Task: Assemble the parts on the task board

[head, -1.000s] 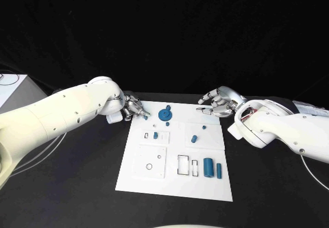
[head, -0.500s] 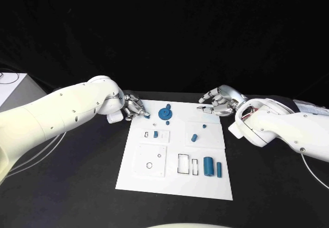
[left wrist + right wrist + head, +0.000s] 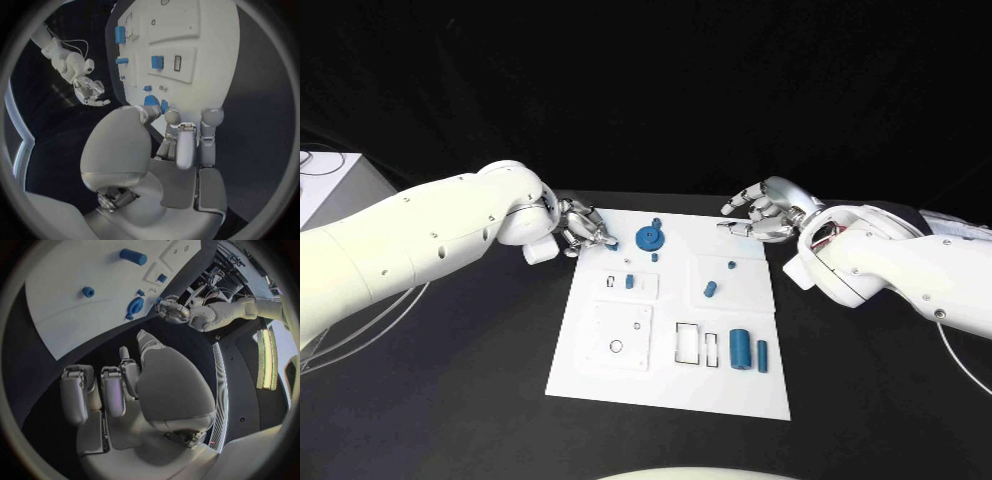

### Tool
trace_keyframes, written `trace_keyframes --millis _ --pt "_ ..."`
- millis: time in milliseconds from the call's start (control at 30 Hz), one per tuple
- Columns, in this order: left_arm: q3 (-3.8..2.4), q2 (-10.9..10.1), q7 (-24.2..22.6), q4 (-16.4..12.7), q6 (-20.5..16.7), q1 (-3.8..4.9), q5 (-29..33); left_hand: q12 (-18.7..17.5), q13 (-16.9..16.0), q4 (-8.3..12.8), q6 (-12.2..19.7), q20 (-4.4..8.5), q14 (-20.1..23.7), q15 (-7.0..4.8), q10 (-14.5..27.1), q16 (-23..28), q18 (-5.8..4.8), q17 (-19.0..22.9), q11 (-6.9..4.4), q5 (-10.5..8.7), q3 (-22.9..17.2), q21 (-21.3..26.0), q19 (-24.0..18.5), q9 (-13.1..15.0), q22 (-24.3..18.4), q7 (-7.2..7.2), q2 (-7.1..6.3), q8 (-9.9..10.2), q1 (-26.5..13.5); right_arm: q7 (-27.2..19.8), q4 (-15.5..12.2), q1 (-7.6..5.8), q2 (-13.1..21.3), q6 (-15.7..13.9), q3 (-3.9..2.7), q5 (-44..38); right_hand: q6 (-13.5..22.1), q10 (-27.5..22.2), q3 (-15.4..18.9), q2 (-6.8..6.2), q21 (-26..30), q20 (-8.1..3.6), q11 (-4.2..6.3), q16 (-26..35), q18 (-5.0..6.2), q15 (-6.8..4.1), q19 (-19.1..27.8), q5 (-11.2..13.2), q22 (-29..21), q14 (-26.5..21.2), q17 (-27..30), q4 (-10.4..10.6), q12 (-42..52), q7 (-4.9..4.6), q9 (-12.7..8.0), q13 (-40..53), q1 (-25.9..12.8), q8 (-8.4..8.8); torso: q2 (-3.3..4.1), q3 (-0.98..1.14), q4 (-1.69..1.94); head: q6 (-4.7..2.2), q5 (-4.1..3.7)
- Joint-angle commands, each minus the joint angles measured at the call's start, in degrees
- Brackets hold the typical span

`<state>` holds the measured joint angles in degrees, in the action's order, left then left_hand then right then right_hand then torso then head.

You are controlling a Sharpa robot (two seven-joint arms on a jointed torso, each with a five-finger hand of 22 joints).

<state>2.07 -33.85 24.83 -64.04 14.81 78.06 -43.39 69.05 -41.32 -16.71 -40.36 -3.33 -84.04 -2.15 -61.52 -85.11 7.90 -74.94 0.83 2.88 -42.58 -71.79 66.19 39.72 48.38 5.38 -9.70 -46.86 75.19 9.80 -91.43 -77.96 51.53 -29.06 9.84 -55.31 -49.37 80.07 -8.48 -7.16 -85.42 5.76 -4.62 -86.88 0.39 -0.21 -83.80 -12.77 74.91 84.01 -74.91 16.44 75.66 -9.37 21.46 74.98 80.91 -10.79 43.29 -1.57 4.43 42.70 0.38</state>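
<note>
A black table (image 3: 459, 390) carries the white task board (image 3: 668, 385), lying flat at its middle.

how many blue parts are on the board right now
8, counting the one in my left hand: round gear and small peg at the far edge, block mid-left, two pieces mid-right, two cylinders near right. More may be hidden.

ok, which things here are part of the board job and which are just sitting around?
Job:
- board
- blue disc
- big cylinder, thin cylinder
- small blue block
- oval piece, tiny pegs
- left hand holding a small blue piece, right hand holding nothing

Lying about:
- white box at the far left
- cable by the right arm
</note>
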Motion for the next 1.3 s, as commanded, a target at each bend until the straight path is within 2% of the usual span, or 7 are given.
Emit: trace_keyframes --millis 33,67,300,367,467,633,1300 --pt "0.03 -1.04 1.38 -2.63 -3.50 0.02 2.19 0.75 -1.33 8.82 -1.54 -0.14 -1.98 -0.66 -2.09 -0.80 -0.13 -3.24 -0.23 1.30 -10.19 -1.09 1.14 5.99 1.28 -0.60 -1.81 -3.30 -1.57 -0.56 0.06 0.02 0.00 0.64 -0.01 -0.21 0.43 -0.24 -0.38 0.16 0.40 0.24 0.15 0.19 0.84 0.32 -3.97 -0.39 12.13 4.46 -9.20 0.08 0.13 -0.09 -0.05 3.64 -0.38 -0.16 -0.26 0.06 0.09 -0.03 0.22" --pt "0.05 -1.37 1.49 -3.29 -3.91 0.02 2.22 0.91 -1.67 9.60 -2.51 0.02 -2.54 -0.90 -3.07 -1.28 -0.27 -4.58 -0.46 6.68 -10.74 -1.80 1.89 6.19 2.45 -0.71 -3.02 -3.53 -2.98 -0.56 0.06 0.02 0.00 0.64 -0.01 -0.21 0.43 -0.24 -0.38 0.16 0.40 0.24 0.15 0.19 0.84 0.32 -3.97 -0.39 12.13 4.46 -9.20 0.08 0.13 -0.09 -0.05 3.64 -0.38 -0.16 -0.32 0.07 0.12 0.03 0.22" --pt "0.94 -4.11 1.98 -8.22 -7.05 -0.22 1.14 1.71 -4.00 12.17 -4.95 0.76 -3.85 -1.77 -6.75 -2.29 -0.78 -7.53 -1.38 14.72 -11.07 -3.64 3.97 6.49 5.51 -1.66 -4.34 -3.34 -6.10 -0.62 0.04 0.08 0.07 0.63 0.00 -0.17 0.40 -0.27 -0.47 0.21 0.45 0.24 0.15 0.21 0.85 0.31 -3.95 -0.57 12.10 4.46 -9.17 0.06 0.09 -0.08 -0.06 3.59 -0.35 -0.18 -0.70 0.06 0.30 0.25 0.43" --pt "1.25 -4.76 2.05 -9.36 -7.91 -0.37 0.25 1.71 -4.08 12.33 -5.09 0.82 -3.86 -1.82 -6.93 -2.28 -0.80 -7.52 -1.47 15.05 -11.06 -3.71 4.06 6.49 5.62 -1.69 -4.41 -3.28 -6.29 -0.64 0.12 0.12 0.04 0.67 0.00 -0.12 0.40 -0.27 -0.53 0.22 0.49 0.24 0.16 0.22 0.86 0.31 -3.93 -0.71 12.08 4.45 -9.16 0.05 0.10 -0.09 -0.06 3.59 -0.34 -0.19 -0.83 0.06 0.32 0.28 0.55" --pt "1.57 -5.69 2.22 -11.10 -9.19 -0.80 -1.71 2.02 -5.17 13.36 -6.20 1.21 -3.67 -2.22 -8.41 -1.84 -1.18 -6.57 -1.88 18.50 -10.99 -4.72 5.44 6.60 7.60 -2.10 -4.90 -3.06 -7.46 -0.66 0.25 0.23 -0.05 0.72 0.00 -0.03 0.40 -0.27 -0.56 0.23 0.51 0.24 0.16 0.21 0.87 0.31 -3.92 -0.81 12.06 4.46 -9.17 0.04 0.09 -0.08 -0.07 3.59 -0.34 -0.19 -0.99 0.11 0.30 0.33 0.75" --pt "1.84 -6.61 2.65 -13.10 -10.54 -1.64 -5.41 2.02 -5.58 14.04 -6.80 1.46 -3.55 -2.46 -9.13 -1.54 -1.35 -5.96 -2.11 20.68 -10.86 -5.19 6.08 6.74 8.47 -2.32 -5.06 -2.84 -8.20 -0.69 0.39 0.43 -0.17 0.86 0.00 0.11 0.40 -0.29 -0.61 0.23 0.49 0.24 0.16 0.23 0.86 0.30 -3.93 -0.94 12.08 4.45 -9.14 0.04 0.08 -0.08 -0.07 3.57 -0.33 -0.20 -1.14 0.07 0.30 0.49 0.65" --pt "2.40 -6.84 3.33 -15.70 -10.18 -3.30 -11.47 2.28 -6.39 14.65 -7.35 1.64 -3.45 -2.63 -9.90 -1.29 -1.54 -5.47 -2.29 22.19 -10.67 -5.68 6.74 6.86 9.47 -2.49 -5.19 -2.66 -8.61 -0.60 0.30 0.69 -0.12 1.29 0.02 0.24 0.40 -0.30 -0.65 0.22 0.62 0.23 0.16 0.25 0.89 0.30 -3.87 -1.10 12.00 4.44 -9.11 0.04 0.07 -0.09 -0.09 3.56 -0.34 -0.20 -0.78 0.05 0.39 0.88 1.12"
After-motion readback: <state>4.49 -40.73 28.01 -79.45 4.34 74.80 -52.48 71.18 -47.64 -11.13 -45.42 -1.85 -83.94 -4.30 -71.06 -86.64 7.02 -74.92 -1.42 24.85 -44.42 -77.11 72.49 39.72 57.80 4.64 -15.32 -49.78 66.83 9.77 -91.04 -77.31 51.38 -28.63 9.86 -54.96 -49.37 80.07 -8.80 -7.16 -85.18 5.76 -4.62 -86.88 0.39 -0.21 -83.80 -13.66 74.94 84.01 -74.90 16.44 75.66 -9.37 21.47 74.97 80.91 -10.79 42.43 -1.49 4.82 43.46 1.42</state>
